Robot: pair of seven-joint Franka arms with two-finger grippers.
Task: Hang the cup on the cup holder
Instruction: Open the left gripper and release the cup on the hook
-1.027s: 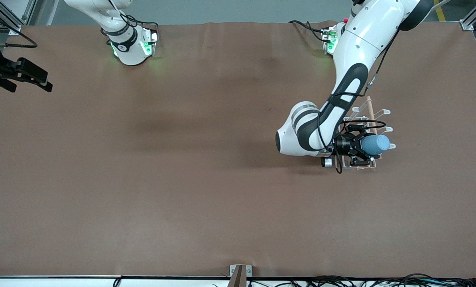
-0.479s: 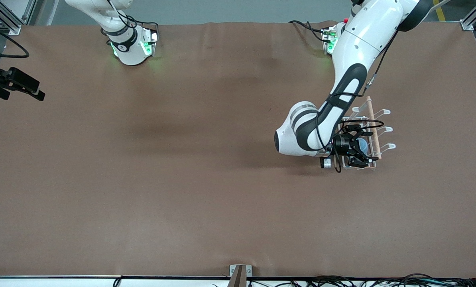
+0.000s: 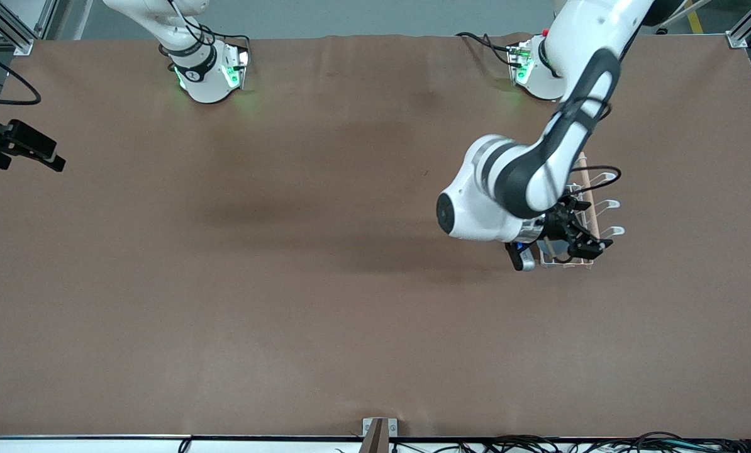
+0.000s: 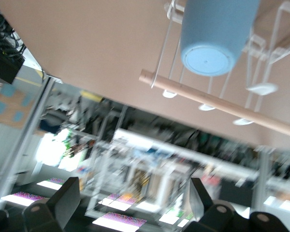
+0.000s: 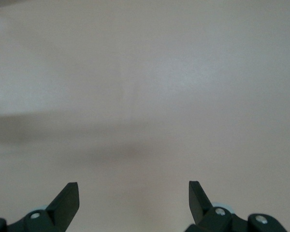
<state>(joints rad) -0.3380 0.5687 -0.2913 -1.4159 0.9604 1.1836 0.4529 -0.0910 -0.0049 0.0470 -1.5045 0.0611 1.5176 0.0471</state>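
Note:
The light blue cup (image 4: 217, 34) sits base-up on a prong of the white wire cup holder (image 4: 217, 104), beside its wooden rod. In the front view the cup is hidden under the left hand. The cup holder (image 3: 588, 189) stands toward the left arm's end of the table. My left gripper (image 3: 582, 244) is over the rack's end nearer the front camera; its fingers (image 4: 67, 195) are open, empty and clear of the cup. My right gripper (image 3: 39, 154) is open and empty over the table's edge at the right arm's end, with only bare table below it (image 5: 134, 193).
The brown table (image 3: 287, 283) is bare around the rack. Both arm bases (image 3: 205, 75) stand along the table's edge farthest from the front camera. Cables and a bracket (image 3: 378, 431) line the nearest edge.
One second ago my left gripper held the cup at the rack. It let go of the cup there and turned away. My right gripper drifted a little toward the table's edge.

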